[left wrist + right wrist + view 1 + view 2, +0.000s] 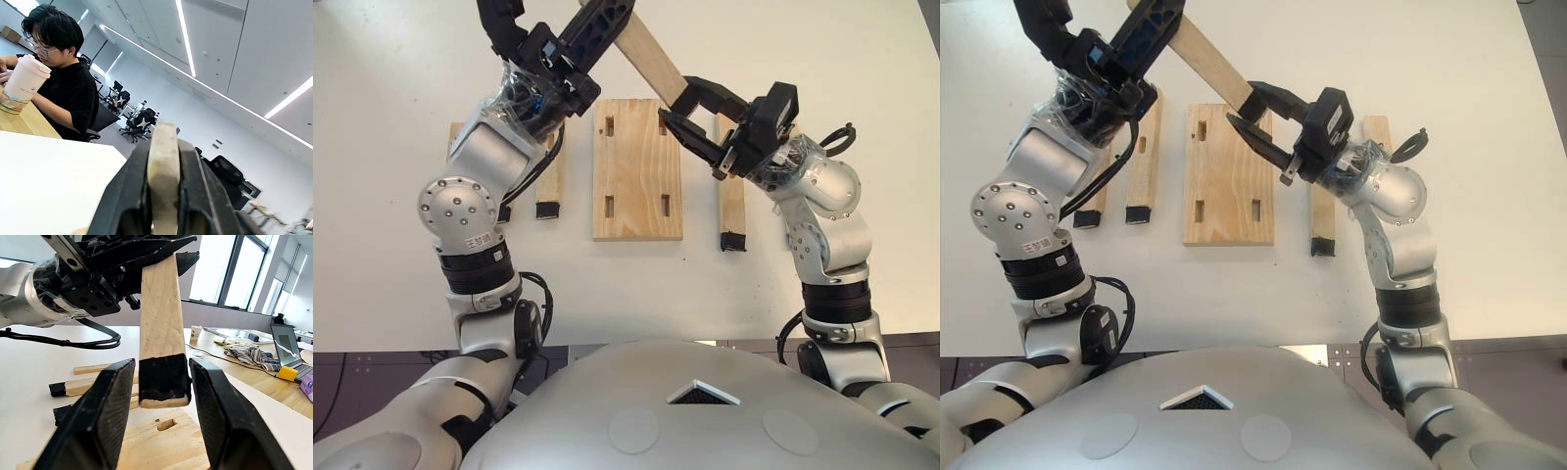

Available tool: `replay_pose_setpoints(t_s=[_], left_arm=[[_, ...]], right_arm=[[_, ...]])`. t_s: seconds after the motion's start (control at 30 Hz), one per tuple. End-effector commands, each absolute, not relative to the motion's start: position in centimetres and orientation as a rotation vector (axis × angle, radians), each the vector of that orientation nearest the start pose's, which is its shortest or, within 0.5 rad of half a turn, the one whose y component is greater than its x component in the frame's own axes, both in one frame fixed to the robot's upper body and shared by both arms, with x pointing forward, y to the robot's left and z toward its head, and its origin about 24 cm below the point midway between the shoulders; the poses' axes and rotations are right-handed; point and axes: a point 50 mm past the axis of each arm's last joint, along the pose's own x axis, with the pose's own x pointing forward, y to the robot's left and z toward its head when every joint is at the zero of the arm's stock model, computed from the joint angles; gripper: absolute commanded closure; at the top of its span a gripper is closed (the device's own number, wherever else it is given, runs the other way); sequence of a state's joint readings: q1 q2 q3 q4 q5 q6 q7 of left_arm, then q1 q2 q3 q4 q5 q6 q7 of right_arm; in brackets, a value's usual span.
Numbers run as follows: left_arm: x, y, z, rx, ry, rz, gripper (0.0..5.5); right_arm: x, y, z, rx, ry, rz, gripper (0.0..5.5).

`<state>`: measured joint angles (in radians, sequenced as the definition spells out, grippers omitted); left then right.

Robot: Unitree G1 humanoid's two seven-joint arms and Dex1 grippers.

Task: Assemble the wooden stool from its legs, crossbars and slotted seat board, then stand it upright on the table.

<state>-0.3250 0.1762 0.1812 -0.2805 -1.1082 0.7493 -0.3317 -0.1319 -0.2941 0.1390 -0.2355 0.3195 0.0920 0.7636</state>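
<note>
The left gripper (602, 24) clamps a pale wooden leg with a black-capped foot (651, 61), held slantwise above the white table (382, 255). The right gripper (676, 102) stands wide, its fingers either side of that black end (not closed on it). Below lies the flat slotted seat board (637, 186), with a spare black-tipped leg (731, 211) just to its right and two more legs (1144, 166) on its left.

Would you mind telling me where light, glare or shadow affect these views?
Left wrist view: bright ceiling strips behind the dark left fingers clamping the leg. Right wrist view: windows backlight the leg, right fingers shaded. Eye views: even light, only faint shadows around the board.
</note>
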Motion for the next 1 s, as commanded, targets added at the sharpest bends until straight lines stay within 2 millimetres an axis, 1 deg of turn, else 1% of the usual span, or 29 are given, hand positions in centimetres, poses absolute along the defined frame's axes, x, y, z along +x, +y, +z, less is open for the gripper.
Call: replay_pose_setpoints(t_s=[0.03, 0.2, 0.3, 0.37, 0.5, 0.7, 0.8, 0.93, 1.0], left_arm=[[28.0, 15.0, 15.5, -0.614, -0.003, -0.720, 5.11], [27.9, 18.6, 13.4, -0.412, 0.040, -0.493, 5.11], [27.4, 21.1, 12.2, -0.297, 0.086, -0.312, 5.11], [27.1, 22.1, 11.7, -0.254, 0.096, -0.241, 5.11], [27.3, 22.7, 10.5, -0.237, 0.116, -0.176, 5.11], [27.5, 22.8, 8.5, -0.276, 0.149, -0.140, 5.11], [27.5, 23.0, 8.2, -0.297, 0.149, -0.124, 5.11], [27.9, 22.8, 8.5, -0.339, 0.134, -0.131, 5.11], [27.6, 22.9, 8.5, -0.346, 0.129, -0.118, 5.11]], right_arm=[[24.9, -12.4, 10.9, -0.145, -0.175, 0.989, 2.95], [25.4, -13.5, 10.5, -0.193, -0.165, 0.905, 2.94], [25.5, -14.3, 10.2, -0.214, -0.161, 0.845, 2.94], [25.4, -14.5, 10.0, -0.218, -0.159, 0.828, 2.94], [25.4, -14.3, 9.8, -0.217, -0.153, 0.830, 2.94], [25.5, -14.5, 9.6, -0.233, -0.145, 0.839, 2.94], [25.3, -14.5, 9.3, -0.245, -0.135, 0.842, 2.94], [25.0, -14.6, 9.0, -0.260, -0.119, 0.836, 2.94], [25.2, -14.5, 8.9, -0.264, -0.114, 0.852, 2.94]])
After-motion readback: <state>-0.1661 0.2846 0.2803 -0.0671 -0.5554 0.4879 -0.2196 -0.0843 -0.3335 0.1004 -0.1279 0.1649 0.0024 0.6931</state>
